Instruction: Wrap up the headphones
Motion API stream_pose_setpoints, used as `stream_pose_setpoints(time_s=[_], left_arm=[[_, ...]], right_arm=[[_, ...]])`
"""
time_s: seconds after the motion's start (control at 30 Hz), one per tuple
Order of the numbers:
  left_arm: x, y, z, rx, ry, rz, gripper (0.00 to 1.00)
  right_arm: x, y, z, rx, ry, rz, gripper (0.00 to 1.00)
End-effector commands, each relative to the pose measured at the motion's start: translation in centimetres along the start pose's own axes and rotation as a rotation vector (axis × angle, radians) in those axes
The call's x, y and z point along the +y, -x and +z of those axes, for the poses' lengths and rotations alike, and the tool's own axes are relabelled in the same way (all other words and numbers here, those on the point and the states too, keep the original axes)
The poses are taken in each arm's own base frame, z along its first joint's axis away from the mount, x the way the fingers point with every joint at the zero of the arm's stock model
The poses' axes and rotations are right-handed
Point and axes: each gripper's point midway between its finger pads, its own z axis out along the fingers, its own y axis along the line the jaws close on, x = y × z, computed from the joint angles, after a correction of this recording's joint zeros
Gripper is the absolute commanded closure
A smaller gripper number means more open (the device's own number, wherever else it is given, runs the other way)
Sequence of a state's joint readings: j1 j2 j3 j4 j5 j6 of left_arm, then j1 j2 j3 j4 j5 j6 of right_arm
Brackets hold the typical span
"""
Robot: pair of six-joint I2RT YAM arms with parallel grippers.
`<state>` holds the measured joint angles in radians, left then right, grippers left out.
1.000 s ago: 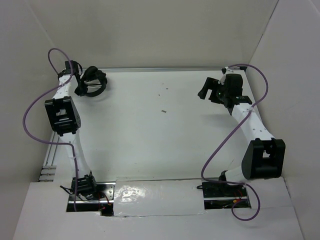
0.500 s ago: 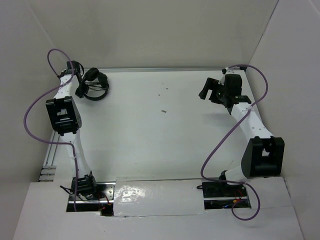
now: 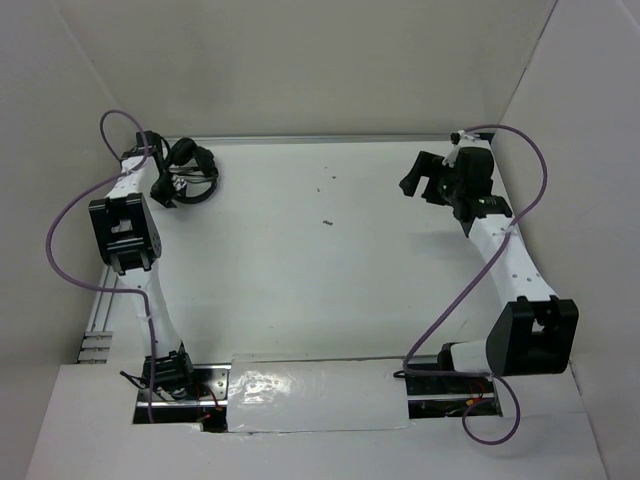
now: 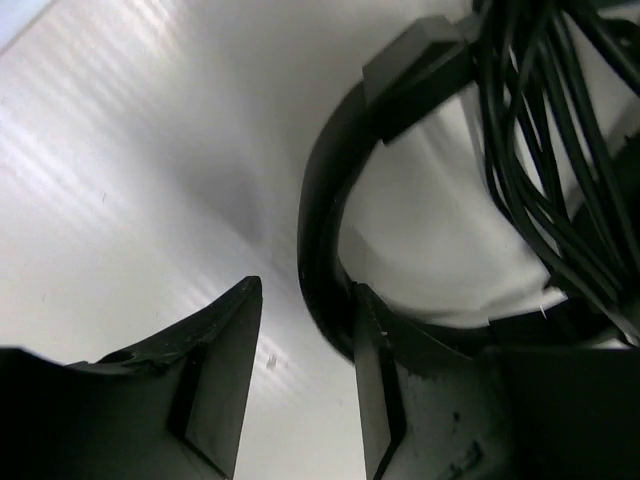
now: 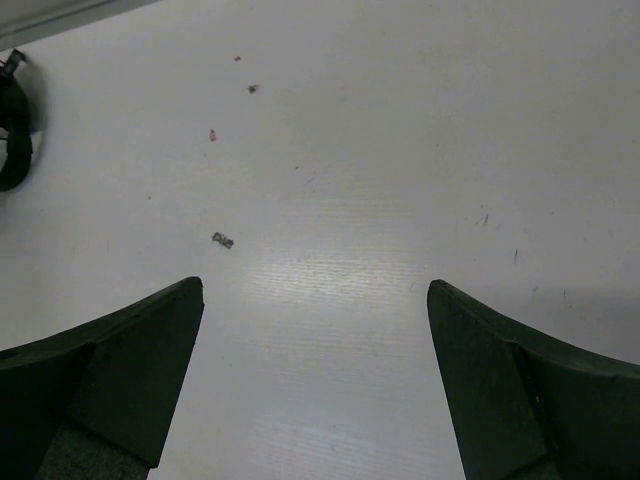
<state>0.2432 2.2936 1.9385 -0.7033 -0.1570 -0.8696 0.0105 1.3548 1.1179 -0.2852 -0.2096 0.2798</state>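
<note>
The black headphones (image 3: 192, 165) lie at the table's far left corner, with the thin cord bunched over them. In the left wrist view the curved headband (image 4: 322, 225) runs just past the right fingertip, and the cord strands (image 4: 545, 150) hang at the upper right. My left gripper (image 3: 163, 186) (image 4: 305, 290) is open right beside the headband, with only bare table between its fingers (image 4: 222, 370). My right gripper (image 3: 416, 180) (image 5: 315, 290) is wide open and empty above the table at the far right. An edge of the headphones (image 5: 12, 130) shows at the left of the right wrist view.
White walls enclose the table on the left, back and right. Small specks of debris (image 3: 327, 222) (image 5: 222, 240) lie near the table's middle. Purple cables (image 3: 60, 230) loop beside both arms. A metal rail (image 3: 330, 137) runs along the back edge.
The left gripper and the headphones have shifted slightly toward the front. The right arm's elbow has swung nearer and rightward, and its gripper has barely moved sideways.
</note>
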Motion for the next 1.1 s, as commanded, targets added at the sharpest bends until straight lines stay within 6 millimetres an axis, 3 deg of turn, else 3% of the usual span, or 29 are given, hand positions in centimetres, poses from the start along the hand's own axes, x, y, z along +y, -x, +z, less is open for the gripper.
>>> stream_pose_setpoints(time_s=[0.0, 0.13, 0.23, 0.37, 0.4, 0.43, 0.47, 0.5, 0.53, 0.57, 0.6, 0.63, 0.67, 0.7, 0.77, 0.87, 1.07], left_arm=[[-2.1, 1.5, -6.4, -0.039, -0.141, -0.011, 0.47], [-3.6, 1.8, -11.3, -0.084, -0.306, 0.037, 0.41], [-4.0, 1.9, -14.3, -0.123, -0.366, 0.064, 0.29], [-3.5, -0.3, -18.1, -0.112, -0.395, 0.089, 0.2], [-2.7, -4.7, -18.8, -0.053, -0.403, 0.165, 0.22], [-3.1, -3.8, -21.3, -0.106, -0.455, 0.173, 0.22], [-3.1, -5.2, -22.5, -0.118, -0.486, 0.202, 0.22], [-2.4, -8.7, -24.7, -0.123, -0.543, 0.268, 0.21], [-2.3, -10.0, -26.1, -0.142, -0.592, 0.303, 0.14], [-2.0, -12.1, -27.3, -0.128, -0.632, 0.335, 0.01], [-0.5, -15.6, -27.0, -0.071, -0.639, 0.375, 0.01], [0.5, -16.6, -29.4, -0.091, -0.704, 0.37, 0.01], [2.0, -19.3, -28.4, -0.039, -0.707, 0.405, 0.01], [2.8, -20.0, -30.0, -0.062, -0.766, 0.412, 0.01], [5.2, -22.4, -28.7, -0.007, -0.742, 0.42, 0.01], [7.3, -23.6, -29.4, -0.014, -0.751, 0.419, 0.01], [7.9, -24.2, -30.5, -0.039, -0.82, 0.459, 0.01]], right_arm=[[1.7, 1.0, -2.0, -0.044, 0.075, -0.024, 0.0], [2.9, 1.6, -3.8, -0.094, 0.126, -0.047, 0.0], [3.4, 2.0, -5.1, -0.14, 0.15, -0.064, 0.0], [3.9, 2.1, -6.4, -0.173, 0.158, -0.037, 0.0], [3.6, 2.0, -6.8, -0.183, 0.137, -0.017, 0.0], [3.4, 1.8, -6.7, -0.18, 0.127, -0.006, 0.0], [3.2, 1.6, -6.8, -0.18, 0.117, 0.004, 0.0], [3.1, 1.7, -7.1, -0.197, 0.111, 0.022, 0.0], [2.9, 1.6, -7.1, -0.201, 0.097, 0.035, 0.0], [2.5, 1.2, -7.1, -0.199, 0.081, 0.054, 0.0], [2.1, 1.4, -7.4, -0.225, 0.063, 0.066, 0.0], [2.0, 1.1, -7.4, -0.226, 0.061, 0.087, 0.0], [1.8, 0.4, -7.4, -0.224, 0.058, 0.096, 0.0], [1.8, 0.2, -7.4, -0.226, 0.059, 0.117, 0.0], [1.4, -1.4, -7.2, -0.209, 0.054, 0.142, 0.0], [1.0, -2.5, -7.8, -0.239, 0.05, 0.173, 0.0], [0.0, -4.1, -9.1, -0.29, 0.022, 0.179, 0.0]])
